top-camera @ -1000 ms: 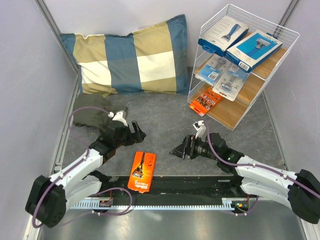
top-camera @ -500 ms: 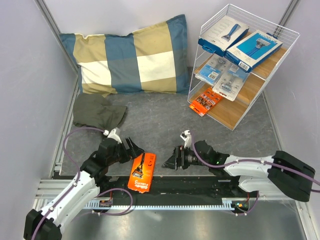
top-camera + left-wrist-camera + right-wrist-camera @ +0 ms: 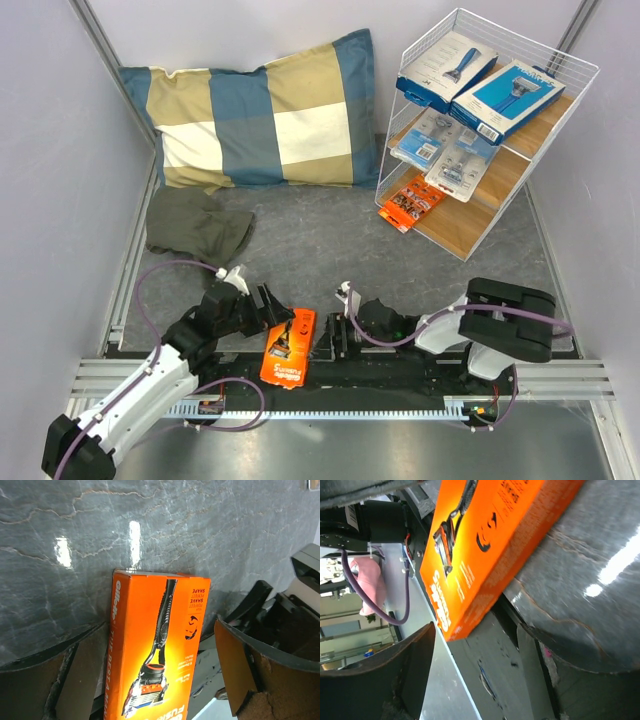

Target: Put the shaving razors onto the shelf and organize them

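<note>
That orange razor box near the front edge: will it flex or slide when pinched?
The orange razor box looks like a stiff carton with square edges, so probably rigid yet crushable. Its glossy faces and the polished table suggest it slides easily. Lying flat, it shouldn't roll or tip.

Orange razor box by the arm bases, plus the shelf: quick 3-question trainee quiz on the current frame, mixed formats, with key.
1. True or false: the orange razor box already sits on the shelf.
2. Which shelf level holds the blue razor boxes? A) top B) middle C) bottom
3. Fill in: the lowest level holds a single ____ card.

Key: 1 false, it lies at the table's near edge between the two grippers; 2 A; 3 orange.
</note>
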You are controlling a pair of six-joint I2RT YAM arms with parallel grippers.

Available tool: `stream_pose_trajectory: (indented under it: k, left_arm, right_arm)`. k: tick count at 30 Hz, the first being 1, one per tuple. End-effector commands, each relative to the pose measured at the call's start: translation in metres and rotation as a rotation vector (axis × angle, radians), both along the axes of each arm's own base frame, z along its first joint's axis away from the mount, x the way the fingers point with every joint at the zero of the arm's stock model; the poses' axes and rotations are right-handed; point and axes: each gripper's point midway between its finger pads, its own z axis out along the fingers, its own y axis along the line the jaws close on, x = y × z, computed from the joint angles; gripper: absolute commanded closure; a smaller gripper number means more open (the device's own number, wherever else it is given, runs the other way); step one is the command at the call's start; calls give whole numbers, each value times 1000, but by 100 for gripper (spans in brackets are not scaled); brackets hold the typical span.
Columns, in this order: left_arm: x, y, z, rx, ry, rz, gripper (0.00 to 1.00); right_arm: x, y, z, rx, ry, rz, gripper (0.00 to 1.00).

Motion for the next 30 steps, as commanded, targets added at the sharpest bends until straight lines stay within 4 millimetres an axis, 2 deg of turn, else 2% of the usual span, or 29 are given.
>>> stream_pose_trajectory:
  k: [1, 3, 7, 8, 10, 11, 13, 15, 20, 24, 30]
  left_arm:
    - [-11, -6, 1, -50, 43, -16, 6]
    - [-13, -8, 3, -66, 40, -23, 6]
    - [-17, -11, 6, -94, 39, -35, 6]
    - [-18, -13, 7, -101, 40, -39, 6]
    - [-18, -15, 13, -122, 30, -44, 6]
    - [-19, -16, 14, -129, 29, -49, 6]
    - [-19, -18, 19, -145, 22, -56, 5]
    - [-19, -19, 21, -154, 20, -57, 5]
    - [-23, -25, 22, -193, 27, -79, 4]
    - [-25, -28, 26, -213, 16, -96, 4]
    - [-20, -29, 42, -227, -44, -103, 4]
  right_arm:
    - [9, 28, 22, 128, -26, -24, 27]
    - [12, 32, 21, 142, -35, -38, 27]
    - [17, 31, 1, 120, -19, -78, 30]
    - [19, 33, 5, 150, -8, -92, 30]
    - [19, 30, -4, 147, 12, -110, 33]
    - [20, 33, 6, 201, 18, -121, 34]
    - [20, 28, 1, 210, 32, -141, 37]
    - [21, 26, 10, 257, 32, -153, 39]
    - [24, 22, 13, 275, 17, -175, 46]
    - [28, 18, 27, 315, -14, -196, 57]
    - [30, 20, 45, 345, -55, -185, 67]
